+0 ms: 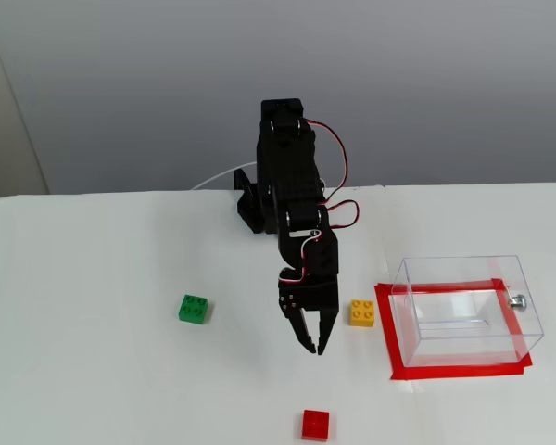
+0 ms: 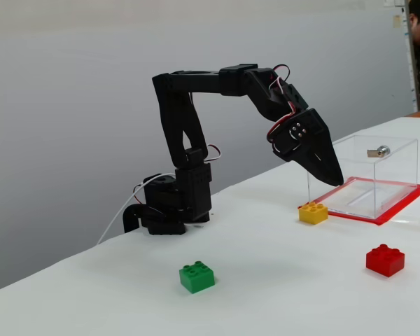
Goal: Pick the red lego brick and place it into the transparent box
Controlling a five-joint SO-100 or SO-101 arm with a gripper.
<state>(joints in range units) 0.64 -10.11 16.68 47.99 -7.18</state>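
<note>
The red lego brick point(image 1: 316, 424) point(image 2: 385, 260) lies alone on the white table near its front edge. My black gripper point(image 1: 315, 351) point(image 2: 338, 183) hangs above the table, pointing down, behind the brick and well short of it. Its jaws are shut with nothing between them. The transparent box point(image 1: 459, 261) point(image 2: 364, 171) stands empty to the right in both fixed views, with a silver knob point(image 1: 517, 300) on its right wall.
A yellow brick point(image 1: 361, 312) point(image 2: 313, 211) sits just left of the box, close to the gripper. A green brick point(image 1: 194, 309) point(image 2: 197, 276) lies to the left. A red tape outline point(image 1: 459, 371) frames the box. The arm's base point(image 2: 169, 206) stands at the back.
</note>
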